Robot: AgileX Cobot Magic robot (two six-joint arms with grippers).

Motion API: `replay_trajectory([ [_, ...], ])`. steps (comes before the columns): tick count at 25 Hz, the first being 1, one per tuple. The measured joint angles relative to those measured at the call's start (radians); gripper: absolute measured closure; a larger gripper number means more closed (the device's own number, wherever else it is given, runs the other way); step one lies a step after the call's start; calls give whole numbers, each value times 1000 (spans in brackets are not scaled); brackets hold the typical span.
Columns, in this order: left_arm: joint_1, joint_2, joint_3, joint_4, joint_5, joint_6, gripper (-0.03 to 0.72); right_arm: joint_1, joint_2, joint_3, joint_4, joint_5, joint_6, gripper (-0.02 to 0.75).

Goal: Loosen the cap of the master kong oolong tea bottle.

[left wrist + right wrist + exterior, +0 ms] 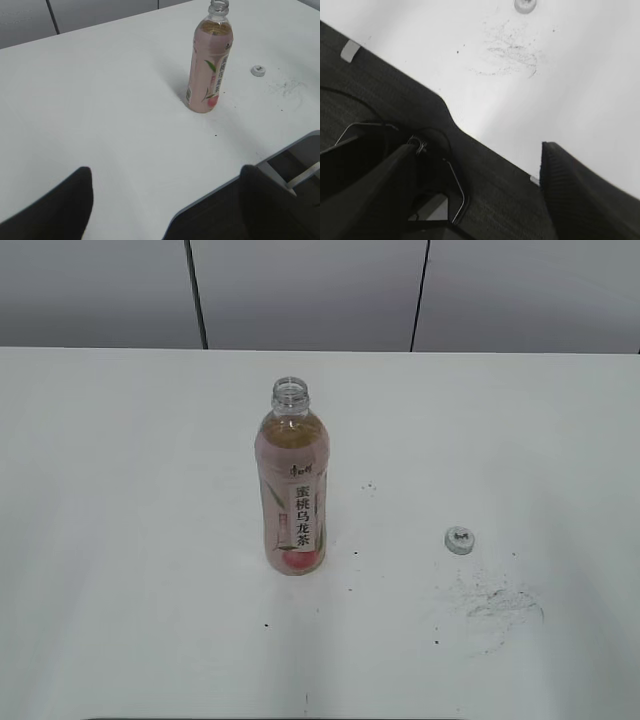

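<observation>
Left gripper [165, 205] and right gripper [475, 195] both sit back at the near table edge, fingers spread wide, nothing held. Cap [458, 539] is off, lying on the white table [120, 540] next to dark scuff marks [495, 608]. Further back, mid-table, the master kong oolong tea bottle [291, 485] stands upright, neck open, well left of the cap.

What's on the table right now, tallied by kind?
Slim clear plastic bottle of amber-pink tea, pink-white label, standing upright, neck open: 1
Small round silvery-grey ribbed screw cap, lying loose on the white table to the bottle's right: 1
Total: 2
</observation>
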Motion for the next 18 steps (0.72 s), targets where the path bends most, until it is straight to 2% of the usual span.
replay_trajectory([
  [8,0,0,0,0,-10,1,167,0,-287,141,-52,-18,15,160],
  [18,0,0,0,0,-11,1,188,0,-327,142,-61,-18,22,160],
])
